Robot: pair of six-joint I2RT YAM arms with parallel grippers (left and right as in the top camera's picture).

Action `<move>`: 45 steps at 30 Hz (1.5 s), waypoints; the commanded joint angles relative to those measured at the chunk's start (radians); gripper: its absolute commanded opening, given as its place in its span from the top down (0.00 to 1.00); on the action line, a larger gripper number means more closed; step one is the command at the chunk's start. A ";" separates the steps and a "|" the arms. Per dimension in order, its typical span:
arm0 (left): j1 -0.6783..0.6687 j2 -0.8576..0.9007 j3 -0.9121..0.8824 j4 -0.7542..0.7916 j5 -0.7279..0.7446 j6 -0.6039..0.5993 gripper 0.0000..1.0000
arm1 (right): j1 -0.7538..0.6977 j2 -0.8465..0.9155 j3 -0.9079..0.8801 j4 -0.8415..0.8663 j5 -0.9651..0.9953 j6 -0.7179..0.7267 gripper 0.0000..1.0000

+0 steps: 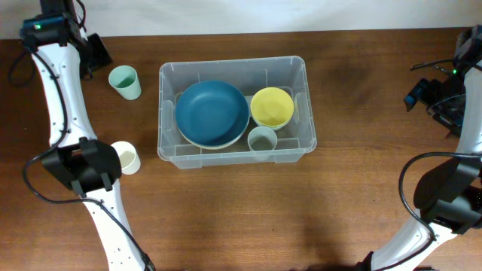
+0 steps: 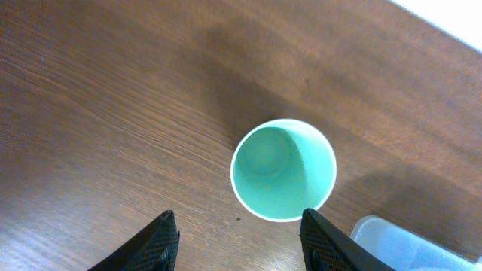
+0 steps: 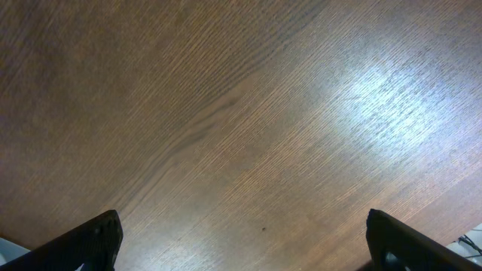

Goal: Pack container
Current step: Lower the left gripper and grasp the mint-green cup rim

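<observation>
The container (image 1: 233, 65), a clear rectangular bin with rounded corners, sits on the desk (image 1: 226, 218) a little left of centre in the overhead view, with its long sides running left to right. Inside it, a blue bowl (image 1: 212, 113) fills the left half, and a pale edge shows along the bowl's lower rim. A yellow bowl (image 1: 272, 107) sits just beside the blue one on the right. A small pale cup (image 1: 262, 139) stands upright below the yellow bowl, close to the container's wall. Outside the bin, a mint-green cup (image 1: 125, 82) stands upright on the desk near the container's upper left corner, apart from it. A cream cup (image 1: 128, 158) stands near the lower left corner, beside the left arm's elbow. The left fingers (image 1: 96, 53) are just up and to the left of the mint-green cup. In the left wrist view the left fingers (image 2: 160, 242) are spread apart and hold nothing. The mint-green cup (image 2: 283, 169) lies ahead of the gap between them with its mouth open to the camera, and a corner of the container (image 2: 399, 241) shows at the lower right. The right fingers (image 1: 416, 95) are far off at the right edge of the desk, well apart from the bin. In the right wrist view the right fingers (image 3: 90, 241) are spread wide over bare wood and grip nothing.
</observation>
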 commanded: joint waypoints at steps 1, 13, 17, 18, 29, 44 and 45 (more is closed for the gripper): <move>0.000 0.077 -0.027 -0.001 0.027 0.012 0.46 | -0.003 0.002 -0.004 -0.001 0.016 0.008 0.01; 0.000 0.150 -0.027 0.018 0.027 0.012 0.45 | -0.003 0.002 -0.004 -0.001 0.016 0.008 0.01; 0.000 0.157 -0.027 0.026 0.027 0.012 0.57 | -0.003 0.002 -0.004 0.000 0.016 0.008 0.01; 0.000 0.159 -0.027 0.025 0.027 0.012 0.62 | -0.003 0.002 -0.004 -0.001 0.016 0.008 0.01; -0.001 0.173 -0.037 0.029 0.027 0.011 0.79 | -0.003 0.002 -0.004 0.000 0.016 0.008 0.01; 0.000 0.217 -0.037 0.040 0.064 0.012 0.97 | -0.003 0.002 -0.004 0.000 0.016 0.008 0.01; 0.000 0.217 -0.037 0.040 0.063 0.012 0.99 | -0.003 0.002 -0.004 -0.001 0.016 0.008 0.01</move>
